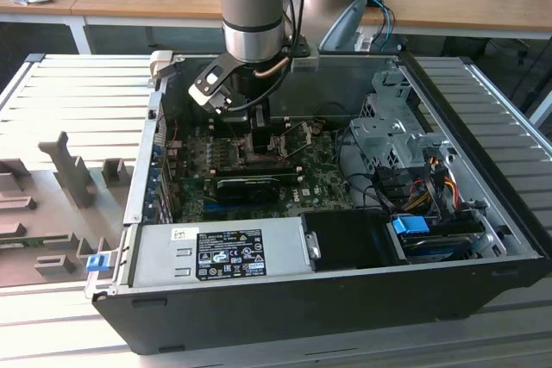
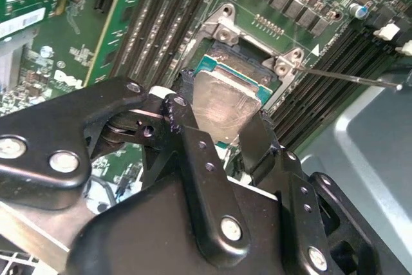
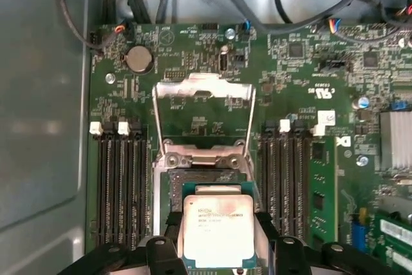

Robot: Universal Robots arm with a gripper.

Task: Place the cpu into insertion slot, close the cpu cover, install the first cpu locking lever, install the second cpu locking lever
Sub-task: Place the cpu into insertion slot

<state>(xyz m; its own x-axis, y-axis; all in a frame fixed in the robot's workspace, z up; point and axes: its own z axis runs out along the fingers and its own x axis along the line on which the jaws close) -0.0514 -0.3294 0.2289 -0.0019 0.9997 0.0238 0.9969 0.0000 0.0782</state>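
Observation:
The cpu (image 3: 215,230), a small square chip with a silver-grey top and green edge, is pinched between my gripper's (image 3: 217,239) two black fingers (image 3: 172,227), so the gripper is shut on it. It hangs level directly over the insertion slot (image 3: 199,177), a dark socket in a metal frame. I cannot tell whether it touches the socket. The cpu cover (image 3: 203,89), a silver frame plate, stands swung open beyond the socket. In the second wrist view the cpu (image 2: 225,98) covers most of the insertion slot (image 2: 222,56), and a thin wire locking lever (image 2: 347,76) sticks out sideways. In the exterior view my gripper (image 1: 256,140) is low over the motherboard (image 1: 319,183).
Black memory slots (image 3: 119,185) flank the socket on both sides. A power supply (image 1: 220,252), drive cage (image 1: 392,140) and loose cables (image 1: 414,191) crowd the open computer case (image 1: 483,170). Grey fixtures (image 1: 69,170) stand on the table at the exterior view's left.

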